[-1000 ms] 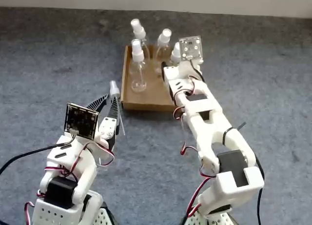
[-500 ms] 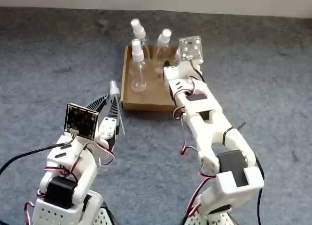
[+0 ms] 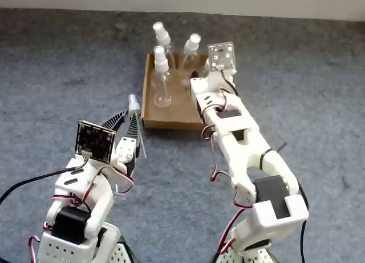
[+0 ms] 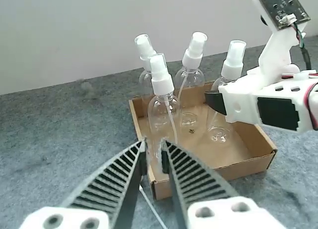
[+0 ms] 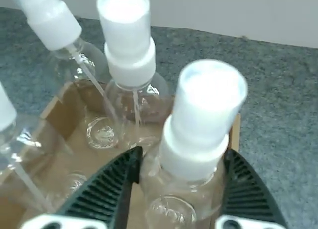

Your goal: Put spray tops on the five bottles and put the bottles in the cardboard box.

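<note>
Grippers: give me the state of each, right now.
Left gripper: closed on a spray top.
Right gripper: closed around a bottle standing in the box.

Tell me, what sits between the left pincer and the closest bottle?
The side wall of the cardboard box. The high view shows the left pincer, shut on a spray top, just outside it and the bottle standing just inside.

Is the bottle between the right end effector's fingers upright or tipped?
Upright: the bottle stands in the cardboard box, spray top pointing up.
</note>
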Robot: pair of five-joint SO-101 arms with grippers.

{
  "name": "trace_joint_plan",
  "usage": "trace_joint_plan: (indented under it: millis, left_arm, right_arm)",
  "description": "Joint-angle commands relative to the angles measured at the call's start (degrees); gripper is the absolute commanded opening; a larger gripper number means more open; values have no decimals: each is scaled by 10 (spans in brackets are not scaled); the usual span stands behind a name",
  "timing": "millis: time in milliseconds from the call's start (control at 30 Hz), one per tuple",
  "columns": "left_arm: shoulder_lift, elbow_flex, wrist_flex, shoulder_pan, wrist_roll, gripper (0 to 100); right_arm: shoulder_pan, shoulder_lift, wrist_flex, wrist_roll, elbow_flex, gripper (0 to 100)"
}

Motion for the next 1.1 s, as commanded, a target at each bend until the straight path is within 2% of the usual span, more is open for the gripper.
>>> trace_joint_plan:
  millis: [0, 200, 333, 500, 1067]
  left_arm:
    - [-4, -17, -6, -3, 0, 10]
    - [-4, -17, -6, -3, 0, 10]
    - [-4, -17, -6, -3, 0, 10]
    - [-4, -17, -6, -3, -1, 10]
    - [-4, -17, -6, -3, -2, 10]
  right_arm:
    - [-7, -14, -10, 6, -6, 204]
    - [-8, -14, -10, 7, -6, 271]
    - [-10, -15, -9, 48, -6, 316]
    - [-10, -15, 25, 51, -7, 348]
    - [-12, -48, 30, 50, -4, 361]
